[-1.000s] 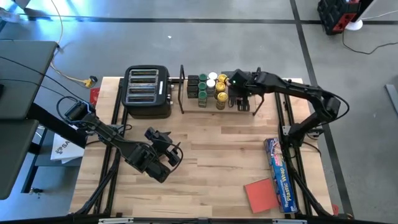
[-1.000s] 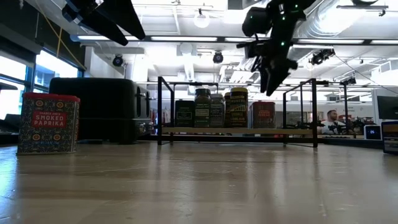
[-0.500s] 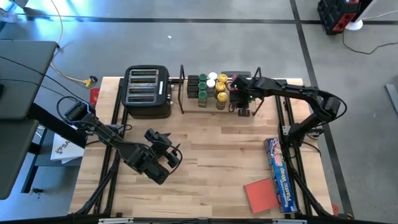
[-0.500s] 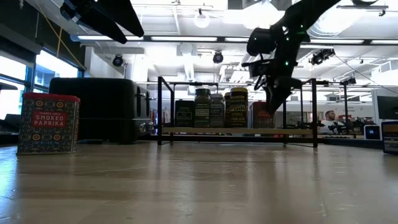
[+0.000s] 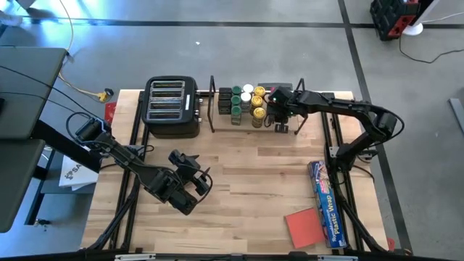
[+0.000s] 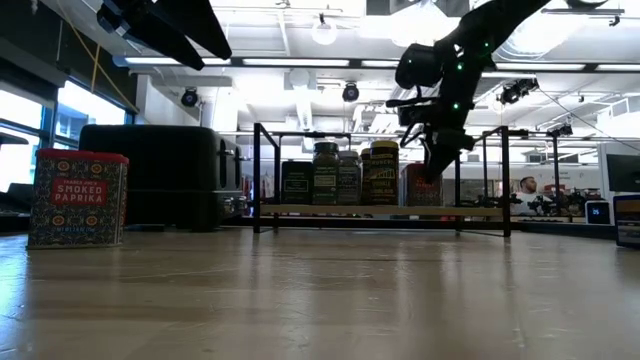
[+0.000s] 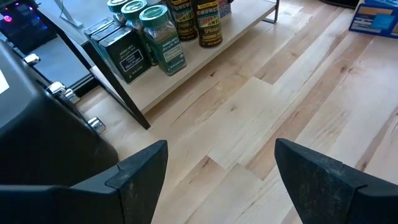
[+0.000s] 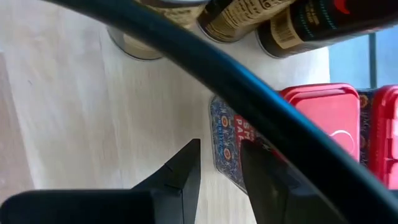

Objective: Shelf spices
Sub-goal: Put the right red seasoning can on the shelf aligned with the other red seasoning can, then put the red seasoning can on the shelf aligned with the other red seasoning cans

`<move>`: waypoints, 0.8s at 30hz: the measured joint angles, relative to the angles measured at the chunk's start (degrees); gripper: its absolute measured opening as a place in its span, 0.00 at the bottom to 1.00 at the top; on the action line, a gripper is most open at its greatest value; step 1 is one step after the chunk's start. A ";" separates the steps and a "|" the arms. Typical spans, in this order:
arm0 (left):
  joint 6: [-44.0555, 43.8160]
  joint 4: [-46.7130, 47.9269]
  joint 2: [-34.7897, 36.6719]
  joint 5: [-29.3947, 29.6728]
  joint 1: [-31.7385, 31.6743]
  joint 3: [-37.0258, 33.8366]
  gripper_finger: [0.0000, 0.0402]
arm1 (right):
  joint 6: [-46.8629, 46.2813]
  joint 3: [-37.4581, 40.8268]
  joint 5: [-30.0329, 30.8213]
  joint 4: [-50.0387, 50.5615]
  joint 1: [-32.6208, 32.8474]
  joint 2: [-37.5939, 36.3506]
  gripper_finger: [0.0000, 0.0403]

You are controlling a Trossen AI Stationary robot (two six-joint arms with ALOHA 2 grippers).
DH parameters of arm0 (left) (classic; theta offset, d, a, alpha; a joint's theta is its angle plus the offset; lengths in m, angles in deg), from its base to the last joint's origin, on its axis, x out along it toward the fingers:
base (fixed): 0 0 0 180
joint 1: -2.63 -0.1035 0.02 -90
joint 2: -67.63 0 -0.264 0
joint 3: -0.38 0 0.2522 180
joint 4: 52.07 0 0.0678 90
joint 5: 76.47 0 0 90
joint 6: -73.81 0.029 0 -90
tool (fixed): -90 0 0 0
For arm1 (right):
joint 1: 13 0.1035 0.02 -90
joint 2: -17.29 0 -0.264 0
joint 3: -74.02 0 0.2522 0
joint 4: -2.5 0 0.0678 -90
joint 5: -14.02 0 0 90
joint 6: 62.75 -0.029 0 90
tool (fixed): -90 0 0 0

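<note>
The spices (image 5: 243,104) are standing in rows on the shelf (image 5: 214,116) at the upper middle of the high view, right of the toaster (image 5: 172,106). The right gripper (image 5: 278,116) is hanging over the shelf's right part, fingers nearly together, grasping the red spice tin. The left gripper (image 5: 194,183) is waiting released, lower left of centre.

Grey concrete floor (image 5: 239,51) all around the table, dark tape lines (image 5: 217,24) crossing it. Off to one side, a dark desk (image 5: 22,87) with a yellow cable (image 5: 72,43) trailing past. Across the room, bright ceiling lights (image 6: 322,30) glare off white walls, windows (image 6: 75,105) glowing at the side, and a person (image 6: 533,190) sits far back.
</note>
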 joint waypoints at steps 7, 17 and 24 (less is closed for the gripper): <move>0.00 -0.02 0.00 -0.02 0.00 0.00 0.73 | -0.32 0.00 3.66 -0.09 1.71 -0.45 0.26; 1.41 0.28 0.00 -9.87 3.69 0.00 0.73 | -13.72 -0.04 3.66 2.09 13.69 -11.91 0.26; -9.61 6.97 0.00 -21.20 13.64 0.00 0.73 | -29.20 -0.04 5.94 0.64 31.30 -20.57 0.26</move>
